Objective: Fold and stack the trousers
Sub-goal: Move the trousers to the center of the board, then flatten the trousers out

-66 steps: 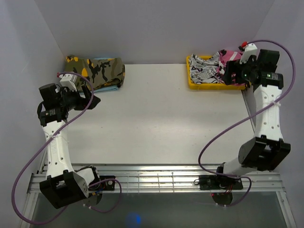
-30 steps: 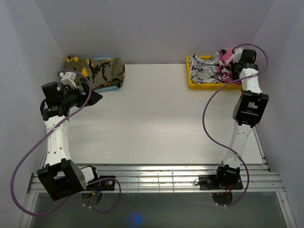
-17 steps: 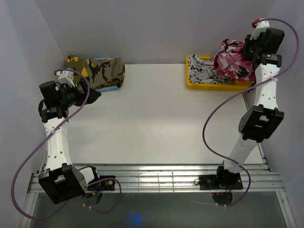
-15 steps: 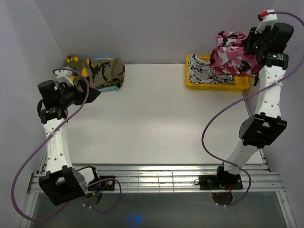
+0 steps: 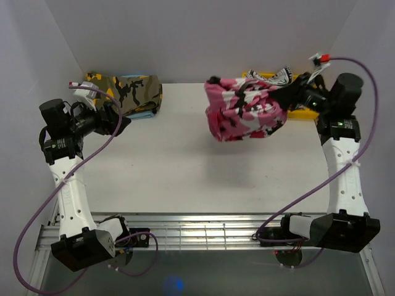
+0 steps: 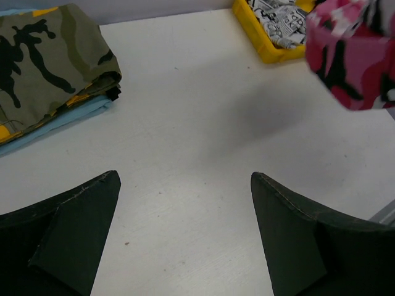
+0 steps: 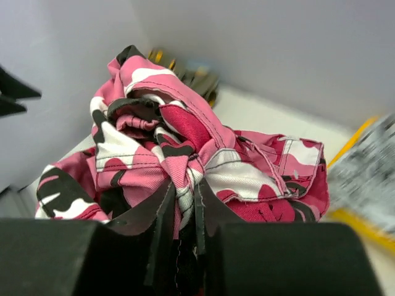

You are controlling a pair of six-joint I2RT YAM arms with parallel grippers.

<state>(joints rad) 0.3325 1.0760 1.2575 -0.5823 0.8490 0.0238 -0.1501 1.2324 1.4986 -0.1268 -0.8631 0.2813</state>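
Note:
The pink, white and black camouflage trousers (image 5: 245, 110) hang bunched above the back right of the table, and they fill the right wrist view (image 7: 185, 154). My right gripper (image 5: 295, 94) is shut on a pinch of their cloth (image 7: 185, 188), holding them in the air left of the yellow tray (image 5: 307, 111). In the left wrist view the trousers (image 6: 355, 55) show at the upper right. My left gripper (image 5: 123, 126) stands open over the left part of the table, its dark fingers (image 6: 290, 234) wide apart with only bare table between them.
A folded olive-and-orange camouflage garment (image 5: 126, 91) lies on light blue cloth at the back left (image 6: 49, 65). The yellow tray holds a white garment with black print (image 6: 281, 18). Grey walls close in the table on three sides.
My right arm lifted the trousers out of the yellow tray, raised them high, then swung them left over the table. The left arm shifted slightly and stayed open.

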